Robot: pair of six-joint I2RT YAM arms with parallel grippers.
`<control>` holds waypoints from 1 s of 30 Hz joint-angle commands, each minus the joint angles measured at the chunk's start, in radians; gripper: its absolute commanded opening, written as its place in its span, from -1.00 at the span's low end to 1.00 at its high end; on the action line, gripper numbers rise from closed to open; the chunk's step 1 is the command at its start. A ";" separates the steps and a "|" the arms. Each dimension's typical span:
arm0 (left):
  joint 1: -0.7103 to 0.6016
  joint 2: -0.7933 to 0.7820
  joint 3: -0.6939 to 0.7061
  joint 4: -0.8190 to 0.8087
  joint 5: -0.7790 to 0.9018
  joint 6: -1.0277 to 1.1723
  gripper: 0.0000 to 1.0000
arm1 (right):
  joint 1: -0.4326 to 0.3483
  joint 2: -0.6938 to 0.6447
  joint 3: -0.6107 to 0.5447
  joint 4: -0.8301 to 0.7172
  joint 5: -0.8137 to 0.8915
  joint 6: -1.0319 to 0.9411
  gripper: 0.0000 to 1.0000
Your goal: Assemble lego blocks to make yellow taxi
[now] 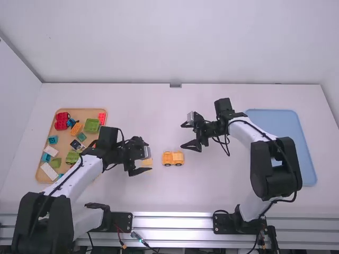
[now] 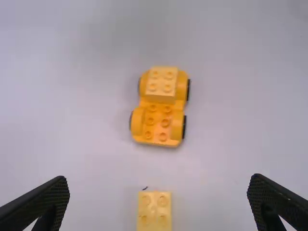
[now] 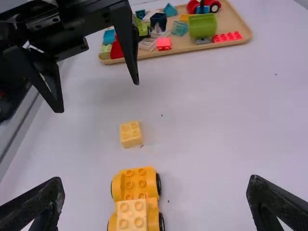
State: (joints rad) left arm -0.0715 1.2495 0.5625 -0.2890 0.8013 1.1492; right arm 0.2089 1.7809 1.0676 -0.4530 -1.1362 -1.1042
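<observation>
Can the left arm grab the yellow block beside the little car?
Probably yes: its open end effector is near the loose yellow block, and nothing seems to be in the way.

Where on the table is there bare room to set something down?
The white table beyond the yellow car, between wooden tray and right arm; also the strip between car and metal rail. Crowded: the block-filled tray, and around the loose yellow block, under the left claw.
</observation>
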 commanded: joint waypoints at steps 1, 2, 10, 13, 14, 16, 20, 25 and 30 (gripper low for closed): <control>0.040 0.034 -0.001 0.003 0.160 0.142 0.98 | 0.023 -0.016 0.024 -0.003 0.004 -0.030 0.98; 0.056 0.067 -0.001 0.006 0.183 0.176 0.98 | 0.036 -0.016 0.024 -0.001 0.026 -0.031 0.97; 0.081 0.292 0.024 0.013 0.266 0.308 0.97 | 0.113 -0.016 -0.030 0.163 0.124 0.078 0.97; 0.077 0.367 0.055 0.010 0.257 0.325 0.98 | 0.103 -0.016 -0.090 0.273 0.114 0.118 0.97; 0.080 0.388 0.066 0.008 0.257 0.325 0.99 | 0.095 -0.016 -0.115 0.312 0.113 0.121 0.97; 0.085 0.431 0.087 -0.006 0.261 0.349 0.98 | 0.087 -0.016 -0.159 0.377 0.125 0.143 0.98; 0.101 0.468 0.105 -0.053 0.256 0.461 0.99 | 0.090 -0.016 -0.203 0.419 0.134 0.166 0.97; 0.134 0.470 0.092 -0.029 0.240 0.431 0.99 | 0.091 -0.016 -0.218 0.429 0.111 0.165 0.98; 0.142 0.470 0.030 0.113 0.249 0.325 0.99 | 0.094 -0.016 -0.216 0.436 0.109 0.165 0.97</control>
State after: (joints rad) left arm 0.0681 1.7130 0.6315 -0.2047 1.0195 1.5295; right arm 0.2981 1.7805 0.8570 -0.0177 -1.0180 -0.9482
